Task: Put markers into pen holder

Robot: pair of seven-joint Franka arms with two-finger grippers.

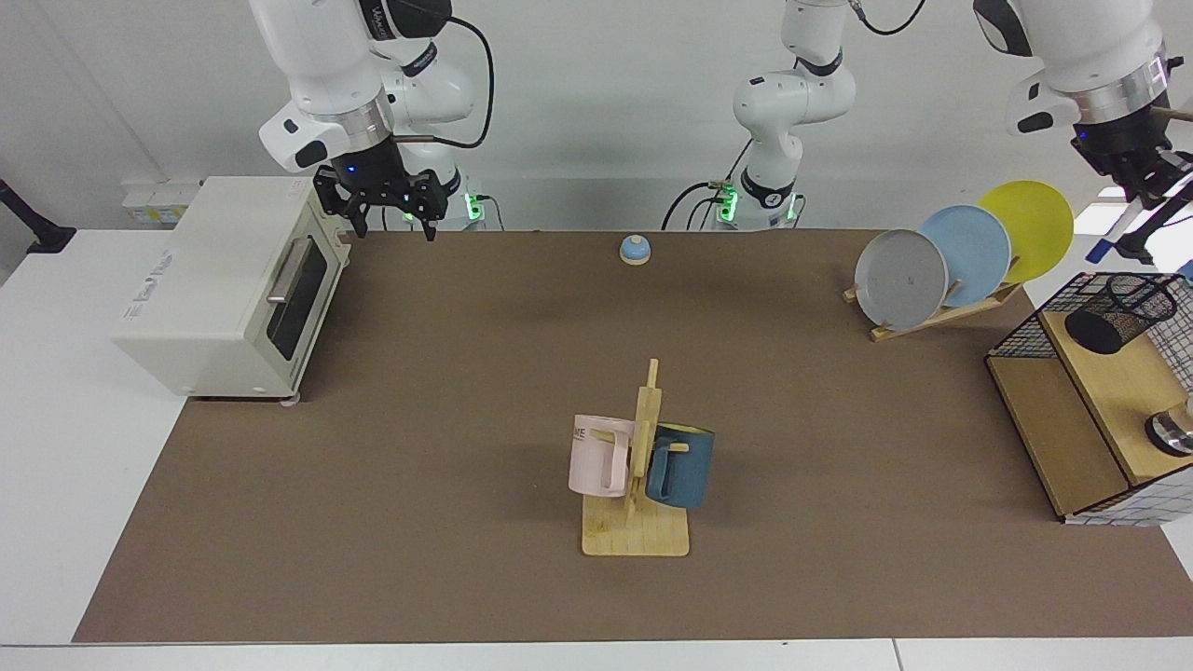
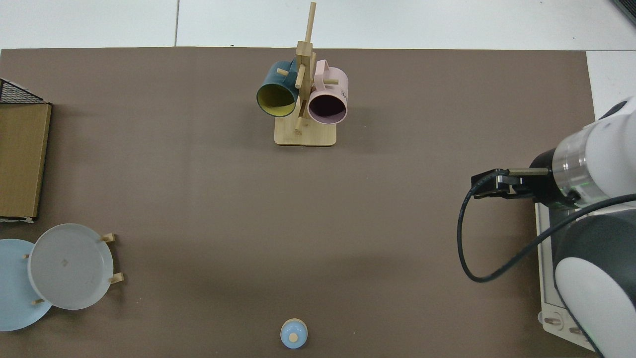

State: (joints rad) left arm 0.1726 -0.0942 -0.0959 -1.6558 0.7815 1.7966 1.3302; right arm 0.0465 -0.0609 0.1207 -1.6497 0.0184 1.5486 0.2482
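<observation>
The left gripper grips the marker — blue end tilted down — above the pen holder on the wire rack, beside the yellow plate. The right gripper waits, fingers spread, by the toaster oven.

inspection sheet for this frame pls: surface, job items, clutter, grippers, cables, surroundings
Surface: brown mat on white table.
Job's things: marker held tilted above and behind pen holder, which sits on wire rack.
Clutter: toaster oven, mug tree with two mugs, plate rack, small blue knob.
Grippers: left gripper shut on marker; right gripper open, waiting beside toaster oven.
Cables: black cable looping off right arm.
Surroundings: white wall; black posts at the table's sides.
</observation>
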